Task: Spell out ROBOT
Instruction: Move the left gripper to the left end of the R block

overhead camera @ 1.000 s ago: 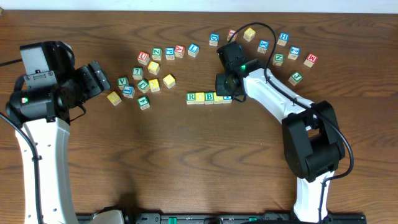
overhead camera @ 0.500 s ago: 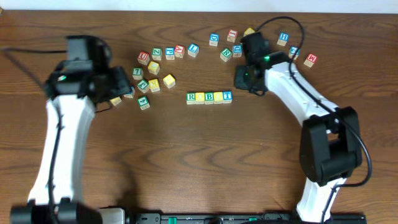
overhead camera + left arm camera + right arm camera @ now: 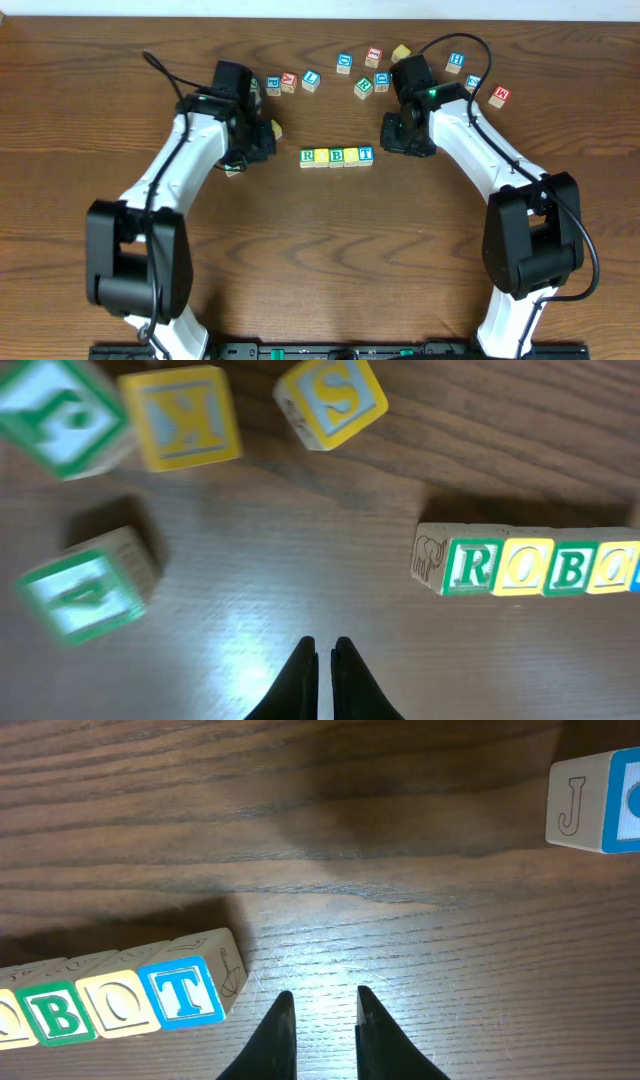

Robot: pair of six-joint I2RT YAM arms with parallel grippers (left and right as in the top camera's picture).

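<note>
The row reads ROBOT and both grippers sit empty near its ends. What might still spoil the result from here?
The left gripper, shut, hangs near the R cube; a sideways swing while retreating may shove the row. The right gripper, slightly open, sits just past the T cube, with the same risk. The loose S cube lies near the left gripper and might get knocked.

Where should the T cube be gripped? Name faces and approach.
Best come from above onto the T cube, pinching its front and back faces across the row. Its left face butts against the O cube, leaving no gap for a pincer finger.
</note>
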